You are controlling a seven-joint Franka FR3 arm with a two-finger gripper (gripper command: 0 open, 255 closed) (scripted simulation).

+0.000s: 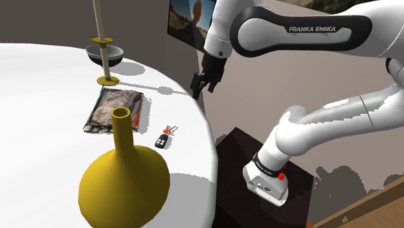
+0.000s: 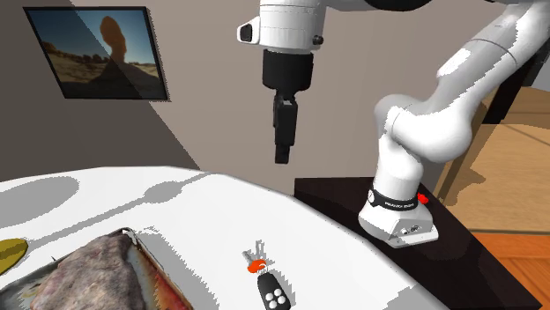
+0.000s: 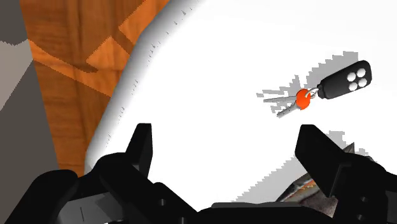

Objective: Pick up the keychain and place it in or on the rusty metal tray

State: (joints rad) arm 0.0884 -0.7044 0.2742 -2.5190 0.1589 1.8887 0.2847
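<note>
The keychain (image 1: 165, 137) is a black fob with white buttons, an orange tag and silver keys. It lies on the white round table (image 1: 39, 97) near the edge facing the stand. The rusty, mottled metal tray (image 1: 113, 110) sits flat just beyond it, toward the shoulder view's left. My gripper (image 1: 197, 85) hangs in the air over the table's edge, well above and away from both. In the wrist view the gripper (image 3: 229, 146) is open with nothing between its fingers. The keychain (image 3: 324, 89) lies ahead, off toward the side of one fingertip (image 3: 316, 146). The second exterior view has keychain (image 2: 269, 282), tray (image 2: 97, 273) and gripper (image 2: 282, 157).
A big yellow long-necked vase (image 1: 123, 175) stands at the table's near side, close to the tray. A dark bowl (image 1: 105, 55) and a thin pole on a yellow disc (image 1: 109, 80) stand behind the tray. The dark stand (image 1: 259, 188) sits beside the table, over wooden floor (image 3: 70, 83).
</note>
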